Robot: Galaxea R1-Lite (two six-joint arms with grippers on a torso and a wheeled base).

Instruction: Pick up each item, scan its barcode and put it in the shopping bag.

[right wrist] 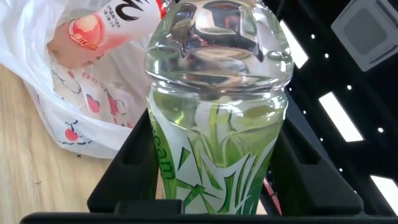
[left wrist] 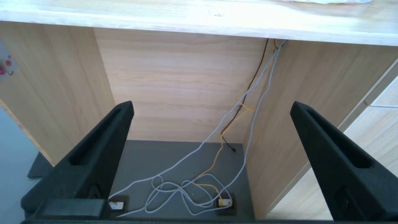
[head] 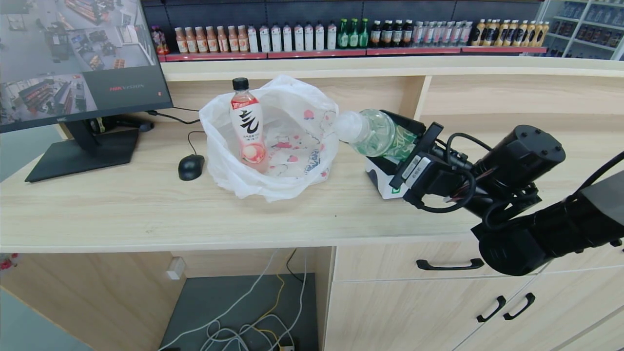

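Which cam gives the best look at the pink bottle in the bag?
Head view: the pink bottle stands in the shopping bag, seen nearly whole. Right wrist view catches part of its label behind the clear bottle. Left wrist view faces cables under the counter.

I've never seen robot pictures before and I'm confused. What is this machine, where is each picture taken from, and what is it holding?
It is a robot with two arms, working like a shop cashier. The big picture comes from a camera on its head, looking down at a wooden counter. On the counter are a monitor, a mouse, a white bag with a pink bottle standing inside, and what looks like a scanner. The other two pictures come from cameras on its wrists. The right gripper is shut on a clear bottle with a green label, held over the scanner, beside the bag. The left gripper hangs open below the counter, facing some cables.
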